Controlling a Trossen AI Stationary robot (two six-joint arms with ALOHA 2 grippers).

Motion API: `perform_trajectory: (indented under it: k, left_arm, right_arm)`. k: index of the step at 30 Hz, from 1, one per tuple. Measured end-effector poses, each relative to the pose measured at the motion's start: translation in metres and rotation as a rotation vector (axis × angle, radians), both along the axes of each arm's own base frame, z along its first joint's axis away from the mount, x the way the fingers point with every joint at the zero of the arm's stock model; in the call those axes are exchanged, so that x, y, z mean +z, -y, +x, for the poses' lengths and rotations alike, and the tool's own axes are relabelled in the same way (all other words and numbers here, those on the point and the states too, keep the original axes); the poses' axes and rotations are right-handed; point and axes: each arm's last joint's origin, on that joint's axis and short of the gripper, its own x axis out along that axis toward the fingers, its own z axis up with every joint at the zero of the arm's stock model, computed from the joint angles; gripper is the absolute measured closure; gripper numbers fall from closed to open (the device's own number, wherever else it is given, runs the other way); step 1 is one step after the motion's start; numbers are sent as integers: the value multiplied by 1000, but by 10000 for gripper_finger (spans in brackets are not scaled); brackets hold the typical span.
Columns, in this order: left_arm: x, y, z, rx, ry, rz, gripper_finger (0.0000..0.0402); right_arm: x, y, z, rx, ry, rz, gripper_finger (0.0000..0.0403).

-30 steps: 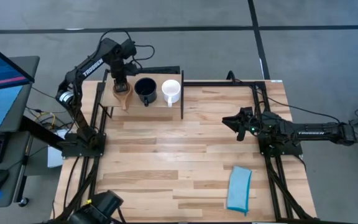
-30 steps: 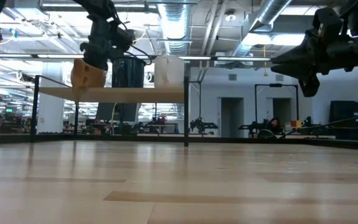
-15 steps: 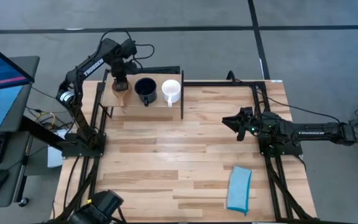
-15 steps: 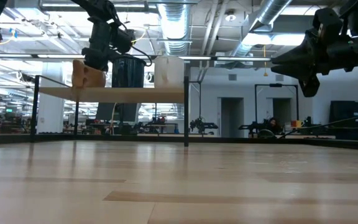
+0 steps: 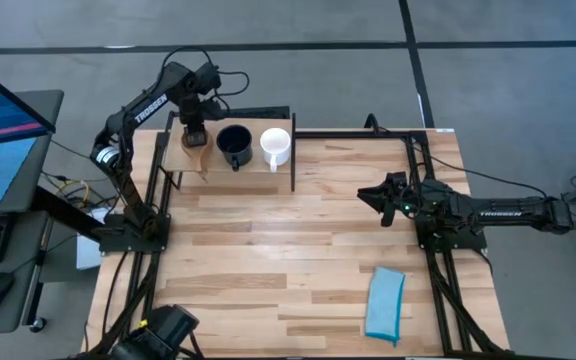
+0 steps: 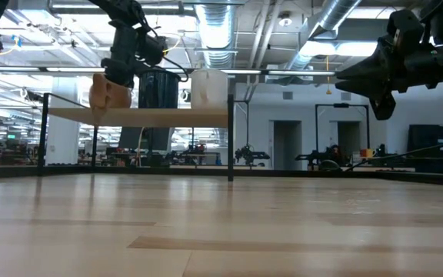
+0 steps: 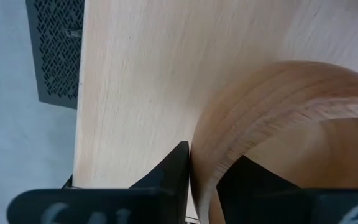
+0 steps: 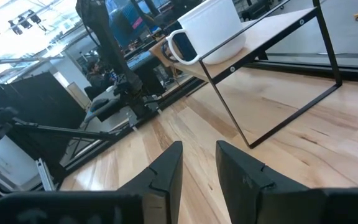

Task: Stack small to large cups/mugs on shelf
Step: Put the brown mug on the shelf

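The shelf point(image 5: 253, 165), a light board on a thin black frame, stands at the table's far left. On it, in a row, are the wooden cup point(image 5: 197, 150) at the left end, the dark mug point(image 5: 233, 145) in the middle and the white mug point(image 5: 275, 147) on the right; both mugs stand upright on their bases. My left gripper point(image 5: 194, 133) is above the wooden cup point(image 6: 108, 91) and shut on it. The cup's long handle point(image 5: 204, 168) points toward the table's near edge. My right gripper point(image 5: 373, 195) hangs over the table's right half, slightly open point(image 8: 199, 168) and holding nothing. My left gripper holds the wooden cup by its rim wall point(image 7: 202, 163), one finger point(image 7: 176, 174) outside the cup and the other inside its hollow. The fingers come from above, pointing down. The cup is tilted at the shelf board point(image 6: 160, 113); whether it rests there I cannot tell.
A folded light blue cloth point(image 5: 385, 303) lies near the table's right near corner. Black frame rails point(image 5: 408, 150) run along the far and right edges. The middle of the wood-plank table point(image 5: 288, 250) is bare. The shelf's post point(image 5: 293, 170) stands right of the white mug.
My left gripper, still shut on the wooden cup, has shifted slightly toward the shelf's far edge. The cup is still tilted at the board. The right arm has kept still.
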Motion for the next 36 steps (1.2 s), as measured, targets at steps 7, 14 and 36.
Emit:
perform_trajectory:
  k: [7,14,36]
  left_arm:
    - [0,-1,1,11,-8,25,346]
    - [0,-2,0,14,-11,34,345]
    - [1,-1,2,9,-14,45,333]
  right_arm:
    - [0,0,0,0,0,0,284]
    - [0,0,0,0,0,0,284]
    - [0,0,0,0,0,0,284]
